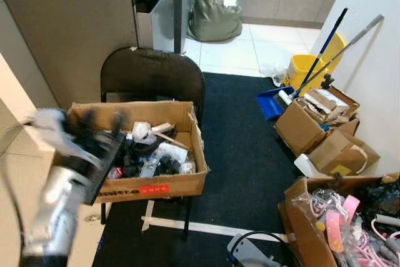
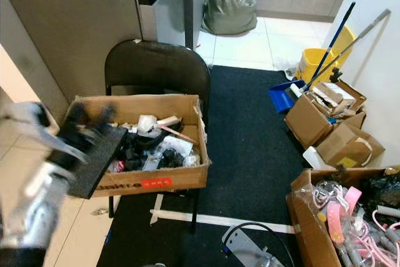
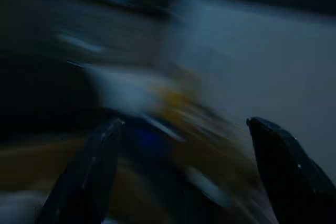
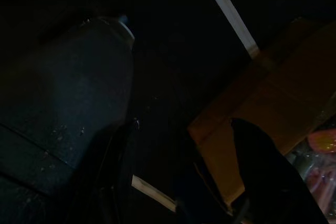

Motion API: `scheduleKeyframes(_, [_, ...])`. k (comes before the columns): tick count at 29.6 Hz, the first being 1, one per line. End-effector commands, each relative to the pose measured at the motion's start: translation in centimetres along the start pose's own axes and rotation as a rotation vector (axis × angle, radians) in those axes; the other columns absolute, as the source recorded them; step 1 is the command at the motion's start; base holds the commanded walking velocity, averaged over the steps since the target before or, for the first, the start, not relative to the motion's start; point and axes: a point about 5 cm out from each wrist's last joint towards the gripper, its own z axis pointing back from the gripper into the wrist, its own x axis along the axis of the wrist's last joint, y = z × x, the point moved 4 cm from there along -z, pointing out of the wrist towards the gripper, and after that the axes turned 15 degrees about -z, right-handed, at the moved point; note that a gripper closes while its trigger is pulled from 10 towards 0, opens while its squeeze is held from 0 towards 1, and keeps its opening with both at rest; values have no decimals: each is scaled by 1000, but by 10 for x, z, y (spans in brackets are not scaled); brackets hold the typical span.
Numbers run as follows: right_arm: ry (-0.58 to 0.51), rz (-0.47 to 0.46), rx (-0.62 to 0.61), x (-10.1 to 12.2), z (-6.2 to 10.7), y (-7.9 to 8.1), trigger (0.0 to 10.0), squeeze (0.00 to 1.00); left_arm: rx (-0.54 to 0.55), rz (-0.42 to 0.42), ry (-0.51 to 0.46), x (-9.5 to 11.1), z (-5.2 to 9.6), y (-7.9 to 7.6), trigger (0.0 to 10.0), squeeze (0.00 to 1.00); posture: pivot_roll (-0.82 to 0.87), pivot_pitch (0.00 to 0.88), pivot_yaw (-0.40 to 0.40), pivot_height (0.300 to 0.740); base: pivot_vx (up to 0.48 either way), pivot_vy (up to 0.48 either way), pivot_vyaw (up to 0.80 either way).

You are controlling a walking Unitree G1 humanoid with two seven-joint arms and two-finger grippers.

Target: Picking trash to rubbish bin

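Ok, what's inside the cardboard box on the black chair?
The cardboard box on the black chair holds mixed trash: white crumpled paper and dark items. The blurred left gripper covers its left part.

Matt cardboard box (image 1: 150, 186), black matt carpet (image 1: 244, 148), glossy tiles (image 1: 250, 48)

Trash-filled open cardboard box (image 1: 164, 182) on black folding chair (image 1: 153, 76).
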Motion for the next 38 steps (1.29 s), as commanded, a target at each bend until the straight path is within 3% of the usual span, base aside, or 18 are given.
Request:
scheduleKeyframes(1, [38,-16,36,-12,0,10,10000,0,-128,11,44,-8,3,-19,10000,0,175,49,-18,740,0,0,0])
scheduleKeyframes(2, [38,-16,36,-13,0,10,10000,0,-236,41,90,-19,11,-40,10000,0,175,47,-19,740,0,0,0])
scheduleKeyframes(3, [38,-16,36,-13,0,10,10000,0,-236,41,90,-19,11,-40,10000,0,175,47,-19,740,0,0,0])
scheduleKeyframes(4, [39,-16,37,-13,0,10,10000,0,-309,92,128,-29,18,-55,10000,0,174,46,-18,740,0,0,0])
scheduleKeyframes(9, [40,-15,37,-12,-1,11,10000,0,-358,181,276,-65,39,-71,10000,0,174,41,-19,740,0,0,0])
scheduleKeyframes(12, [31,-13,41,-5,-1,15,10000,0,-369,298,580,-120,90,-88,10000,0,176,39,-19,740,0,0,0])
scheduleKeyframes(13, [31,-13,41,-5,-1,15,10000,0,-369,298,580,-120,90,-88,10000,0,176,39,-19,740,0,0,0])
scheduleKeyframes(15, [26,-10,44,-1,-1,16,10000,0,-345,362,766,-147,128,-96,10000,0,176,41,-17,740,0,0,0])
scheduleKeyframes(16, [26,-10,44,-1,-1,16,10000,0,-345,362,766,-147,128,-96,10000,0,176,41,-17,740,0,0,0])
scheduleKeyframes(17, [25,-8,44,-1,-1,16,10000,0,-333,372,844,-157,144,-98,10000,0,179,44,-16,740,0,0,0])
scheduleKeyframes(18, [29,-6,42,-3,-1,15,10000,0,-244,381,958,-173,167,-95,10000,0,178,45,-16,740,0,0,0])
scheduleKeyframes(23, [41,-3,37,-10,-1,11,10000,0,-72,341,1115,-194,196,-84,10000,0,180,51,-15,740,0,0,0])
scheduleKeyframes(27, [50,-5,23,-14,1,-1,10000,0,226,259,1342,-216,237,-70,10000,0,167,61,-11,740,0,0,0])
scheduleKeyframes(28, [50,-5,23,-14,1,-1,10000,0,226,259,1342,-216,237,-70,10000,0,167,61,-11,740,0,0,0])
scheduleKeyframes(31, [53,-8,13,-15,2,-9,10000,0,433,211,1448,-221,257,-65,10000,0,164,66,-13,740,0,0,0])
scheduleKeyframes(33, [53,-8,13,-15,2,-9,10000,0,433,211,1448,-221,257,-65,10000,0,164,66,-13,740,0,0,0])
scheduleKeyframes(35, [55,-9,11,-15,2,-11,10000,0,486,225,1478,-222,263,-69,10000,0,157,67,-15,740,0,0,0])
scheduleKeyframes(38, [56,-23,15,-15,2,-9,10000,0,462,258,1616,-228,280,-105,10000,0,119,67,-4,740,0,0,0])
